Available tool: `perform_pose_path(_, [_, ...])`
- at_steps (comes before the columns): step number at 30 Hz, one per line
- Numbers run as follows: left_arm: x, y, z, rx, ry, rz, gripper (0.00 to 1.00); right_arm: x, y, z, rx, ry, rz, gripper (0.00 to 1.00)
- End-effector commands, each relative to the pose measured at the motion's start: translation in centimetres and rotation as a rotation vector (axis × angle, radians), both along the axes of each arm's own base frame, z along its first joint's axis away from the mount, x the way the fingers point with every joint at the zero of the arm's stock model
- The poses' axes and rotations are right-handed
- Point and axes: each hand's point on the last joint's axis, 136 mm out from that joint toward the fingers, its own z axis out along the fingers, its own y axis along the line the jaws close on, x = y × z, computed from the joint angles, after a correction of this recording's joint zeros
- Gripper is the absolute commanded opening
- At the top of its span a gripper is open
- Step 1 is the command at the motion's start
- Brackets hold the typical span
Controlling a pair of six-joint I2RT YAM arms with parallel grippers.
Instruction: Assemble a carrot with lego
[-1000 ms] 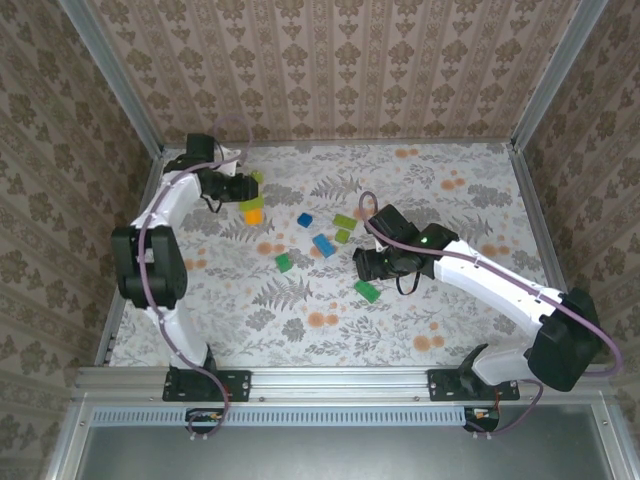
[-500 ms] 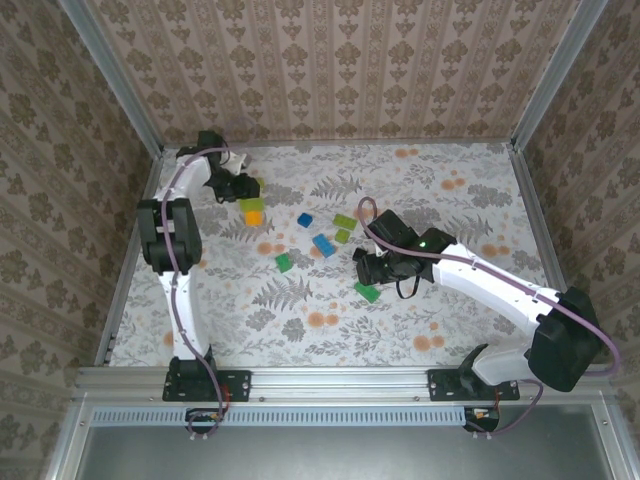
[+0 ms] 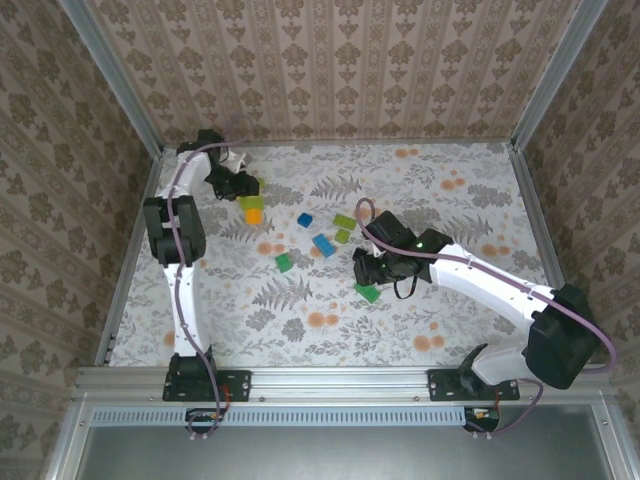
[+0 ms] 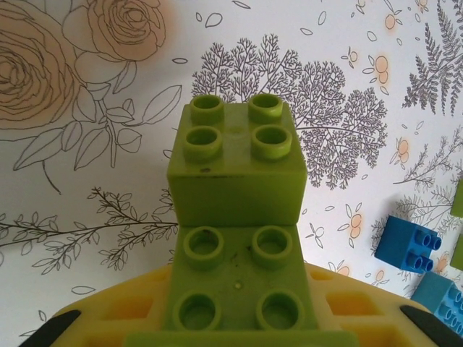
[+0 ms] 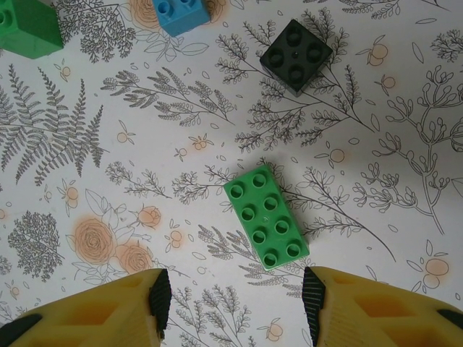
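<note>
My left gripper is shut on a stack of light green lego: a long brick with a square one on its far end, held over the table. In the top view that gripper is at the far left, with a light green brick and an orange brick just in front of it. My right gripper stands open above a dark green eight-stud brick, which lies flat just ahead of the fingertips, untouched. From above, this gripper hangs over that brick.
A black brick, a blue brick and a green brick lie beyond the right gripper. Mid-table lie blue bricks, light green ones and a green one. Metal rails edge the table.
The left arm has stretched out forward and lowered its gripper by the light green and orange bricks. The right gripper has crept slightly nearer the dark green brick.
</note>
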Motion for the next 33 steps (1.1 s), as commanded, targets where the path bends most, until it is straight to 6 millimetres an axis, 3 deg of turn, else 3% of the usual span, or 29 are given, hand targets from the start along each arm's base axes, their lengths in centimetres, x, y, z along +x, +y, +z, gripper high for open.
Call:
perform_pose_path(1, [-0.1, 0.2, -1.0, -0.019, 0.028, -0.013, 0.34, -0.3, 0.4, -0.6, 0.01, 0.012, 0.017, 0.54])
perform_pose_path(9, [0.1, 0.4, -2.1, -0.021, 0.043, -0.005, 0.43, -0.6, 0.2, -1.4, 0.009, 0.025, 0.011, 0.54])
perform_pose_path(16, [0.2, 0.3, -1.8, -0.034, 0.034, -0.001, 0.49, -0.9, 0.3, -1.9, 0.012, 0.031, 0.01, 0.53])
perform_pose_path(24, [0.0, 0.6, 0.7, -0.072, -0.023, 0.012, 0.82, -1.2, 0.7, -2.0, 0.011, 0.027, 0.027, 0.54])
perform_pose_path(26, [0.0, 0.8, 1.2, -0.073, -0.036, 0.02, 0.98, -1.3, 0.9, -1.9, 0.009, 0.024, 0.035, 0.54])
perform_pose_path(30, [0.0, 2.2, 1.9, -0.048, -0.062, 0.06, 1.0, -1.4, 1.3, -1.4, 0.009, 0.012, 0.05, 0.54])
perform_pose_path(33, [-0.4, 3.5, 3.6, -0.023, -0.117, 0.1, 1.0, -1.6, 1.9, -0.9, 0.008, -0.001, 0.077, 0.54])
